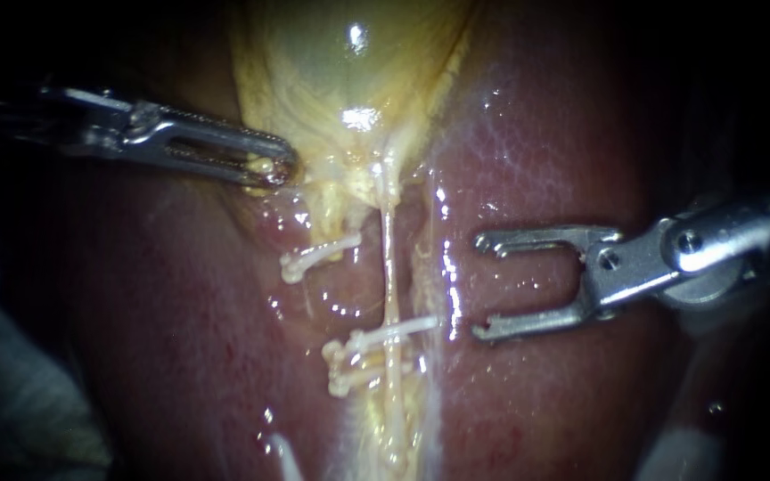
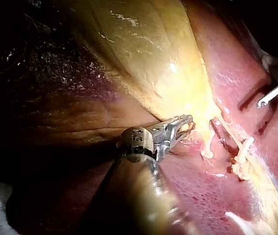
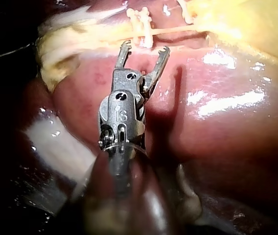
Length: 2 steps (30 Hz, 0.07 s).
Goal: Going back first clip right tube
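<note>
Over the liver (image 1: 545, 151), just right of the thin pale tube (image 1: 389, 267) that runs down from the gallbladder (image 1: 340, 71), the right instrument (image 1: 481, 286) is held with its jaws wide apart and nothing between them. A white clip (image 1: 394, 330) is seen lying across the tube, level with the lower jaw and just clear of its tip. The clip is therefore judged to be seated and let go. What is left is for the instrument to be drawn off toward the liver's right edge.

More clips (image 1: 349, 370) are bunched just below the white one, and a separate clip (image 1: 318, 256) is set higher, on the tube's left side. The left instrument (image 1: 269, 167) is clamped on the gallbladder's lower edge, with a bit of yellow tissue showing at the jaw tips.

A second tube is hard to make out. The separate clip perhaps sits on one, but wet glare and folded tissue cover it. How fully the white clip encircles the tube cannot be told. Both shafts are lost in darkness at the liver's margins.
</note>
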Tool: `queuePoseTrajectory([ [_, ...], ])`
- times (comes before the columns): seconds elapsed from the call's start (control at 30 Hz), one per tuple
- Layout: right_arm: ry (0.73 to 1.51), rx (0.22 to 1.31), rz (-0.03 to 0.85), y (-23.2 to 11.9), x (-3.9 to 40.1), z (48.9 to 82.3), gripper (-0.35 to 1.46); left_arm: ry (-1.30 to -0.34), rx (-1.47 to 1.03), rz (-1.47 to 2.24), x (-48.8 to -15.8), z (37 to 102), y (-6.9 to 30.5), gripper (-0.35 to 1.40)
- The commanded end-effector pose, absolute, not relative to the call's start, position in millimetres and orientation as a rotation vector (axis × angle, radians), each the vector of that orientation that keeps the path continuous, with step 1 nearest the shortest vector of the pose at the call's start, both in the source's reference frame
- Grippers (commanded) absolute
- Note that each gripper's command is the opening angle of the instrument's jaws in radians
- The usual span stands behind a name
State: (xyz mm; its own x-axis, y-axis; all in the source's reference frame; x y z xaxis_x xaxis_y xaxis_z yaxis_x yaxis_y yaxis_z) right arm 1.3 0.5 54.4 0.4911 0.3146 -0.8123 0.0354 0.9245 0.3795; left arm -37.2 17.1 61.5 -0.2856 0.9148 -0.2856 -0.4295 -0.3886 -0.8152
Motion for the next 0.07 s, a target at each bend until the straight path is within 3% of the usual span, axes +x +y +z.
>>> queuePoseTrajectory([
  [0.03, 1.05, 0.371, 0.175, 0.5, 1.3, 54.4, 0.5, -0.774, -0.954, 1.82, -37.2, 61.4, 17.1, -0.35],
  [0.07, 1.05, 0.371, 0.175, 0.5, 1.3, 54.4, 0.5, -0.775, -0.954, 1.82, -37.2, 61.4, 17.1, -0.35],
])
